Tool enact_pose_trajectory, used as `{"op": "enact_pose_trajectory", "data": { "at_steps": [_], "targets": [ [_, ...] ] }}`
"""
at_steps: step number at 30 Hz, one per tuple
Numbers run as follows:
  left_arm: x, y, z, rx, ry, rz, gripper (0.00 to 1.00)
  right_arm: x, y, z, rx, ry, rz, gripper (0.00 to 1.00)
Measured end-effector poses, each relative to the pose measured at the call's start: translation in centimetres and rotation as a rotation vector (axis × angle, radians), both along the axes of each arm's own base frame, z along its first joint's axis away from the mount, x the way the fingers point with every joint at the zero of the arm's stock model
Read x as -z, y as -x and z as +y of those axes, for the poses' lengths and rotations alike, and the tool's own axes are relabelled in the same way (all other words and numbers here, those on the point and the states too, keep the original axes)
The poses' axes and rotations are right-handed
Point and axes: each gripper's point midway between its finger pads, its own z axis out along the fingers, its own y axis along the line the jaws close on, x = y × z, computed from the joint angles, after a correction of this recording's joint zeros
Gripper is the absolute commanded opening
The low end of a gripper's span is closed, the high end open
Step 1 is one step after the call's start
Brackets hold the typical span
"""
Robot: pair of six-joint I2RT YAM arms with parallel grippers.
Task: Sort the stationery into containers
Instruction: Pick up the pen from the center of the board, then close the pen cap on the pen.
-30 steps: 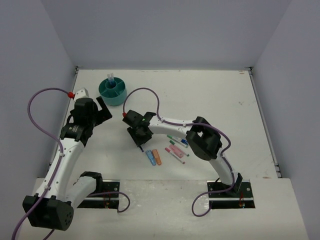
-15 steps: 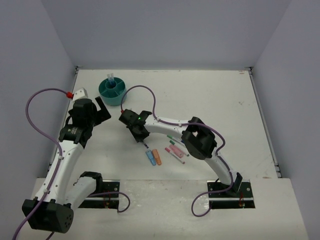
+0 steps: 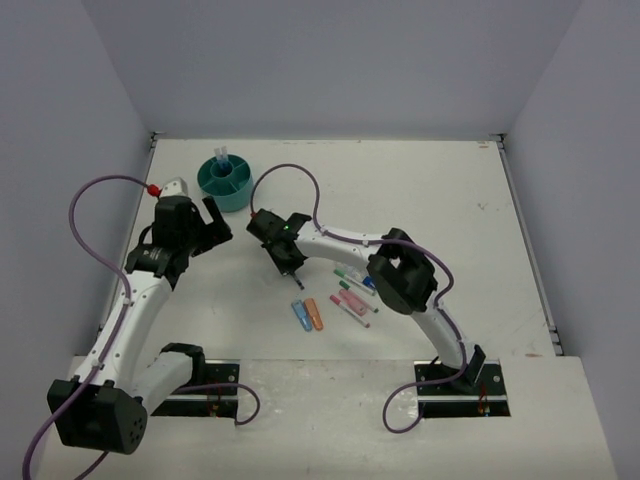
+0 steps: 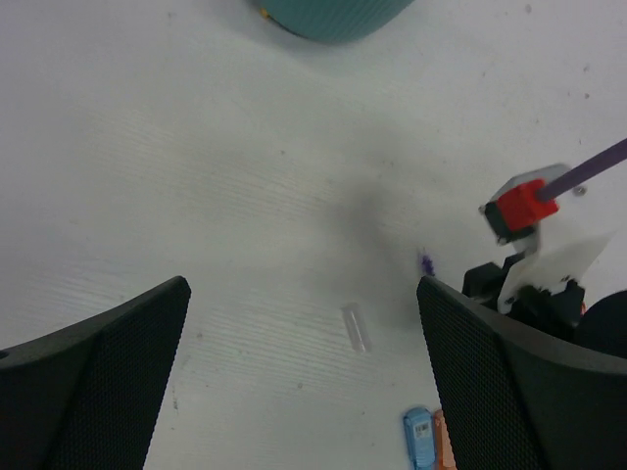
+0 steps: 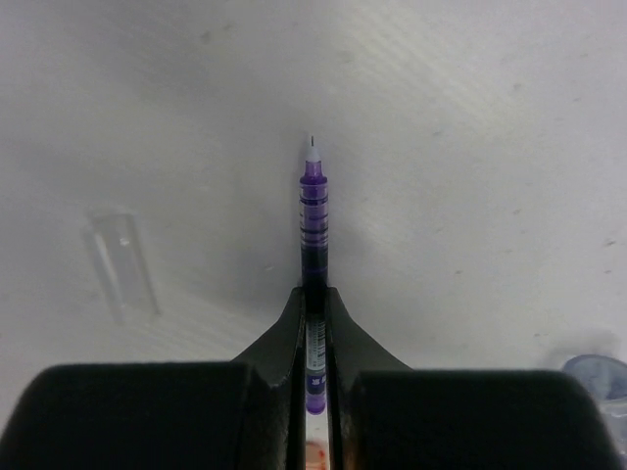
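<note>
I read the left gripper as spread wide over bare table, just beside the teal tub. The right gripper is pinched tight on a purple pen, tip pointing forward. A clear cap lies to its left. Blue and orange pieces and markers lie rightward, well apart from the tub.

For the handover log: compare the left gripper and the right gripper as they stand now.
Left gripper: jaws wide open; right gripper: jaws shut. The left gripper holds nothing; the right gripper clamps a thin purple pen, tip pointing out ahead. The left gripper sits beside the teal tub; the right gripper is farther from it, nearer the loose markers. Both are black, over the white table.
</note>
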Motion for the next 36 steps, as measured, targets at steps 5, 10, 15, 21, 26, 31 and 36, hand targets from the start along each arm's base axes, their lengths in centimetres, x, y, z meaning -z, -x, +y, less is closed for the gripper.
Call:
{"op": "enact_pose_trajectory", "data": {
  "at_steps": [5,10,15,21,26,31,36],
  "targets": [
    [2.7,1.6,-5.8,0.095,0.057,0.067,0.98,-5.9,-4.8,-4.6,0.088,-0.059,-0.08,0.0],
    [5.9,2.2,-10.0,0.108,0.07,0.157,0.8,-19.0,-6.8,-10.2,0.173,-0.237,-0.307,0.0],
    [9.4,2.6,-10.9,0.001,0.068,0.254,0.72,-24.3,-4.7,-11.3,0.143,-0.338,-0.413,0.0],
    [12.3,3.2,-10.1,-0.147,0.044,0.369,0.45,-17.4,-4.1,-11.0,0.114,-0.233,-0.293,0.0],
    [13.9,3.6,-9.9,-0.207,0.005,0.453,0.44,-15.1,-3.5,-11.1,0.099,-0.198,-0.243,0.0],
    [15.3,3.5,-10.1,-0.224,-0.034,0.51,0.41,-15.4,-3.6,-11.1,0.094,-0.207,-0.252,0.0],
    [15.4,3.2,-10.2,-0.231,-0.038,0.517,0.33,-15.5,-3.6,-11.1,0.091,-0.207,-0.253,0.0]
  ]
}}
